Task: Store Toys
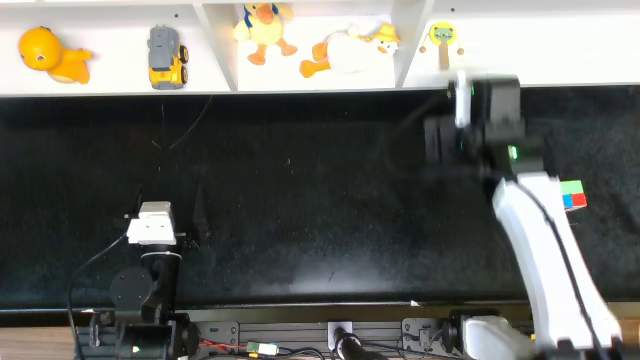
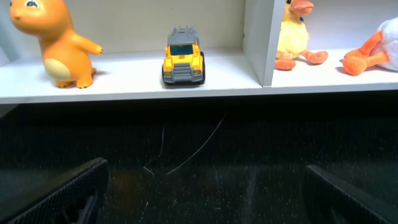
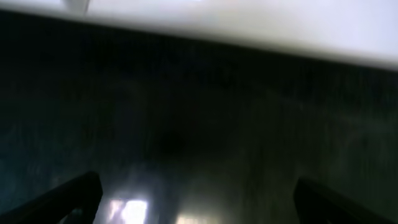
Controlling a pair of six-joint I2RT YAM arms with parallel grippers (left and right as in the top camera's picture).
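The left gripper point(image 2: 205, 167) is held open facing the toy truck point(image 2: 183, 56); the right gripper point(image 3: 198, 180) is spread empty.

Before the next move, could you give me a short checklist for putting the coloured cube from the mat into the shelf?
1. Right fingers open and empty: ok.
2. Right fingers lined up on the cube: not ok. They are near the shelf edge, while the cube lies on the mat beside the right arm.
3. Room in the right compartment: ok. There is bare floor beside the small yellow toy.
4. Left fingers out of the way: ok. They are open and empty, they face the truck, and they are far from the cube.
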